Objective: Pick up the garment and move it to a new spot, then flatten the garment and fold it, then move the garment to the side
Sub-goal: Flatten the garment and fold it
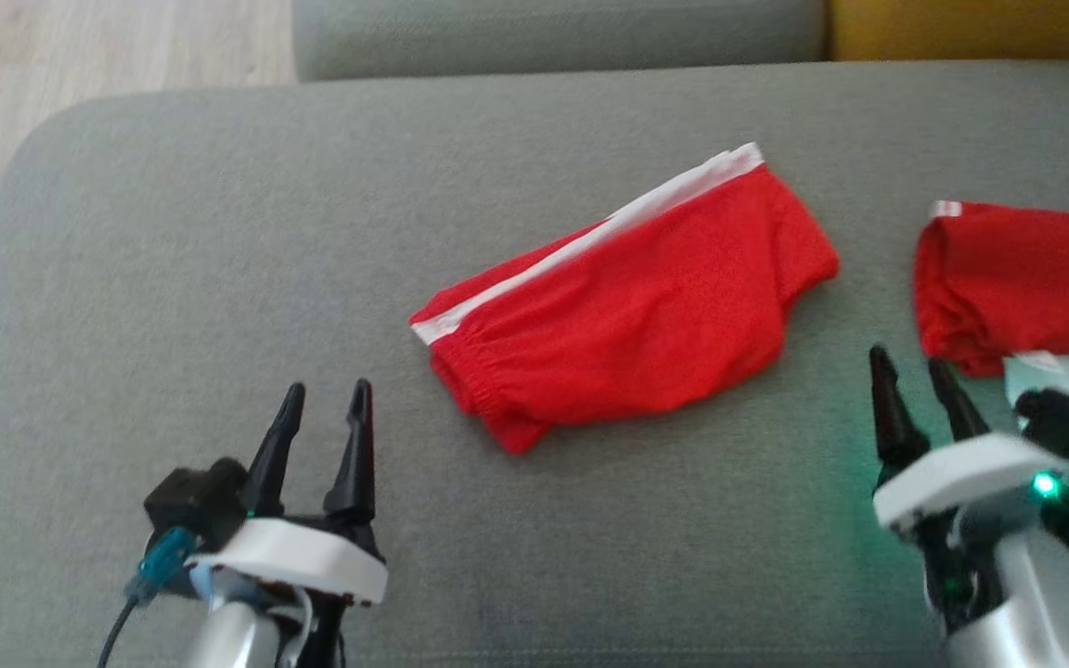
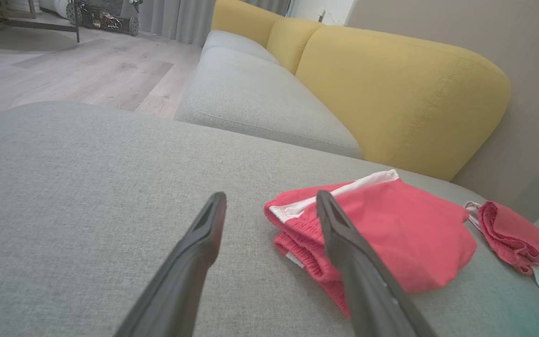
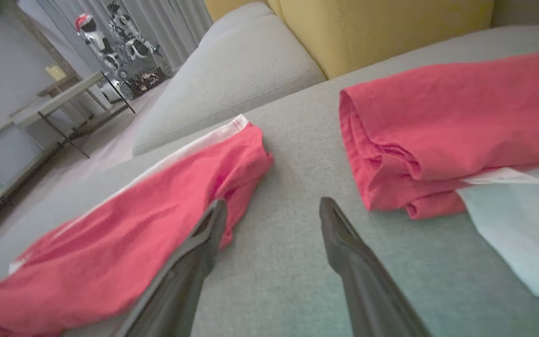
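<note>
The garment [image 1: 637,297] is a pair of red shorts with a white side stripe, lying folded in the middle of the grey cushion [image 1: 219,278]. It also appears in the left wrist view as the garment [image 2: 391,229] and in the right wrist view as the garment [image 3: 124,224]. My left gripper [image 1: 326,401] stands open at the lower left, short of the garment and apart from it. At the lower right, my right gripper [image 1: 910,365] is open too, just right of the garment's near edge. Neither gripper holds anything.
A second folded red garment [image 1: 1026,278] lies at the right edge, with a pale blue cloth [image 1: 1068,380] beside it. Behind are another grey cushion [image 1: 553,32] and a yellow backrest [image 2: 391,93]. Wooden floor [image 1: 80,56] lies past the cushion's left edge.
</note>
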### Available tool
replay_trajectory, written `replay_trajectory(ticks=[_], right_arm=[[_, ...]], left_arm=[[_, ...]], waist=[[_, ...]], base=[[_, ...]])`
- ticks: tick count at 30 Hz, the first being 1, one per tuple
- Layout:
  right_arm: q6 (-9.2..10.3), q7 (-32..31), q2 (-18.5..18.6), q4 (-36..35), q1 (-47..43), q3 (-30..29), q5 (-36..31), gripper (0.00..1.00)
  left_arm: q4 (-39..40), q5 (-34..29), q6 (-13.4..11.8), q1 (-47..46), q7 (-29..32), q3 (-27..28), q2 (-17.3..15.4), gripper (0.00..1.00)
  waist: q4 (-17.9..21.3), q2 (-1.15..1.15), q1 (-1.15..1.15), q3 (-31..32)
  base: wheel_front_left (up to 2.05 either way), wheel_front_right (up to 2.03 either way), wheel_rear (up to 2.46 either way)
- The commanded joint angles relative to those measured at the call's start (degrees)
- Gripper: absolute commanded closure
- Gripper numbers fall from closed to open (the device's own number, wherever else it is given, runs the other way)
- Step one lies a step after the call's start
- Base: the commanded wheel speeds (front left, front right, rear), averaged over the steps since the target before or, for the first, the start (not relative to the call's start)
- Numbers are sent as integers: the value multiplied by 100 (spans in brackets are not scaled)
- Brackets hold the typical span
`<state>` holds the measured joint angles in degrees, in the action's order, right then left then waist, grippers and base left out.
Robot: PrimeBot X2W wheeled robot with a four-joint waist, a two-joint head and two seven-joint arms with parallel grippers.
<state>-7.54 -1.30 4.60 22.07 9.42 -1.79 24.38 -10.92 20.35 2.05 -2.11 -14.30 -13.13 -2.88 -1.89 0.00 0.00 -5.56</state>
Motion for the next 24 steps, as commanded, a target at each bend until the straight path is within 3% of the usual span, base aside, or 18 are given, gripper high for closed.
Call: replay_trajectory(ticks=[1, 4, 14, 24], right_arm=[[5, -103, -23, -92, 376, 24, 188, 0], [5, -375, -79, 202, 672, -237, 498, 0], [5, -812, -137, 1188, 1566, -989, 648, 0], [5, -863, -84, 1924, 2132, -1316, 239, 0]], left_arm=[[147, 74, 17, -309, -70, 100, 0, 0], [73, 54, 21, -394, -70, 0, 0, 0], [-14, -141, -70, -586, -70, -410, 0, 0], [-9, -54, -129, -679, -70, -587, 0, 0]], waist=[[-191, 0, 0, -163], [-375, 0, 0, -277], [-949, 0, 0, -564], [-1167, 0, 0, -721]], base=[[0, 0, 0], [0, 0, 0], [0, 0, 0], [0, 0, 0]])
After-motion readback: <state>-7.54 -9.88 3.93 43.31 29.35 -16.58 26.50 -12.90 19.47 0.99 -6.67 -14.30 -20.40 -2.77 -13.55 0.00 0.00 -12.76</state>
